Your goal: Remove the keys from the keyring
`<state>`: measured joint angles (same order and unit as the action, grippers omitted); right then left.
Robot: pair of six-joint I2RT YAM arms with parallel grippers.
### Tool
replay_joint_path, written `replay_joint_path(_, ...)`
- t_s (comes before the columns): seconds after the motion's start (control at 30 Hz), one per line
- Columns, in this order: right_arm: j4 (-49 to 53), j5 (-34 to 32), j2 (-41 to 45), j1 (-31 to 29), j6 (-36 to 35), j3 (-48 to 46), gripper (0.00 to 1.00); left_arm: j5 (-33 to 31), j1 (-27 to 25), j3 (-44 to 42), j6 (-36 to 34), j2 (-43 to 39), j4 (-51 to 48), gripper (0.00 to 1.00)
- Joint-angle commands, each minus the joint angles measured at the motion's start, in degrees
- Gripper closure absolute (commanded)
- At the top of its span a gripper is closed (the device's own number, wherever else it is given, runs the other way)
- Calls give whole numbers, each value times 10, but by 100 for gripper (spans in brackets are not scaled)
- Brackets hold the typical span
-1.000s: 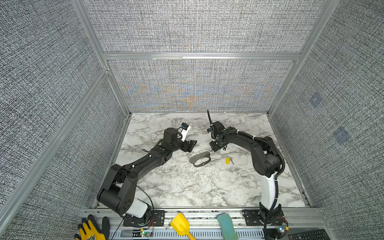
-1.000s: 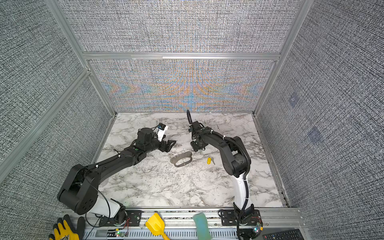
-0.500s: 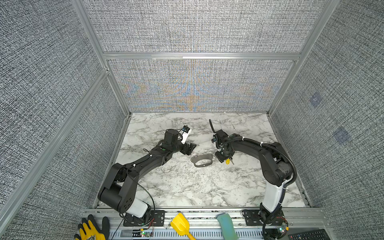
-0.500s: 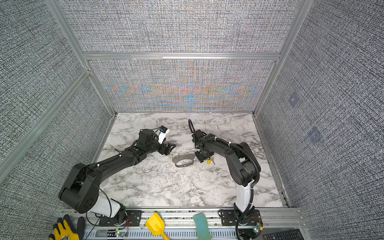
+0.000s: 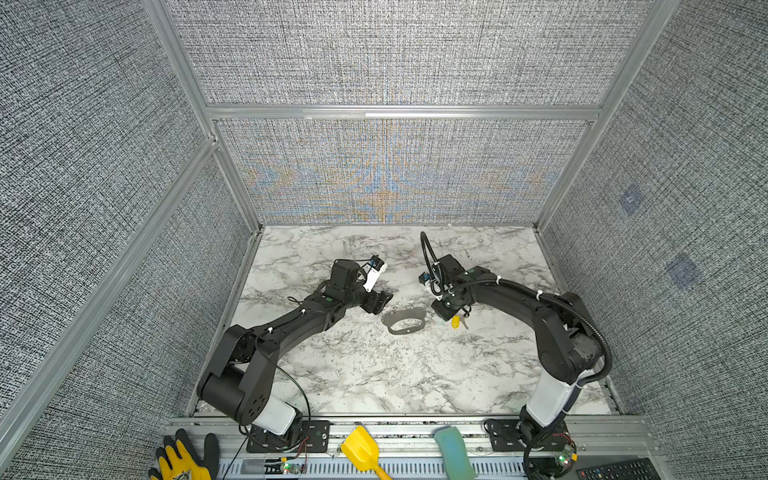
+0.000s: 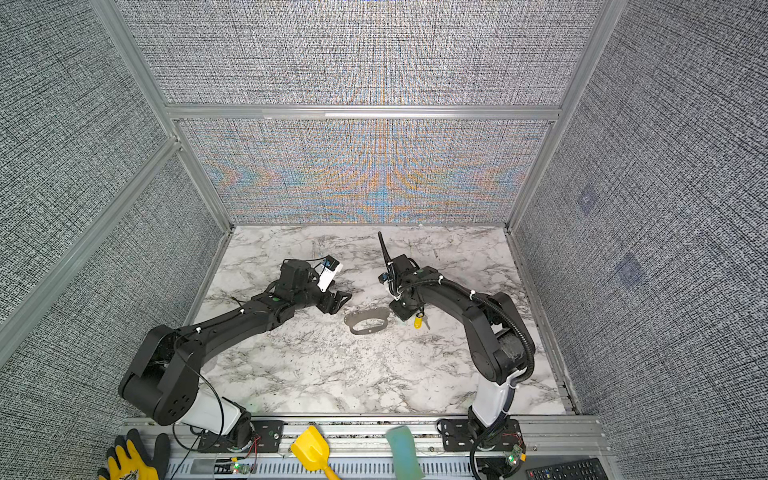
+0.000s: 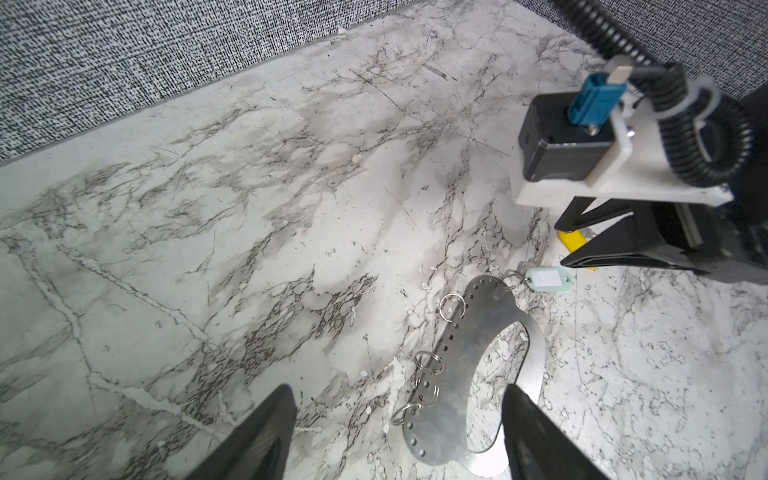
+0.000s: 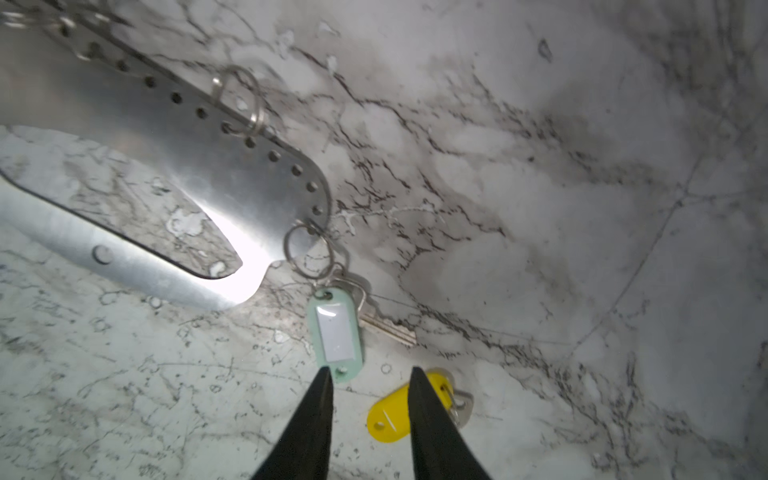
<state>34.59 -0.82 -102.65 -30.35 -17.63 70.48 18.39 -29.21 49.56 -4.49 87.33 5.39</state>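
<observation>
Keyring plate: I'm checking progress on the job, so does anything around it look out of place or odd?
Yes. The yellow-tagged key lies loose on the marble table, apart from the plate, while the green-tagged key is still linked to the plate's end. Nothing looks damaged.

Grey woven wall panels (image 5: 386,50), aluminium frame (image 5: 399,112), marble tabletop (image 5: 374,374).

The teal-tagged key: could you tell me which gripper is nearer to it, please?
Right. The right gripper hangs at the tag end of the teal-tagged key, jaws slightly apart; the left gripper sits open at the opposite end of the keyring.
</observation>
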Motion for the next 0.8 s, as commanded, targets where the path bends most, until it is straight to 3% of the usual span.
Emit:
replay_joint_path(0.0,-46,76,8,4,-96,-8,68,10,-1,-5,-9,2,8,23)
replay_joint_path(0.07,-55,112,11,6,-131,-15,70,7,-1,-12,-11,1,16,23)
replay_joint_path(0.23,-88,125,5,10,-168,-26,76,1,-1,-16,-11,-3,23,26)
replay_joint_path(0.77,-50,144,-44,11,-185,17,77,-41,-1,-53,2,-42,61,28)
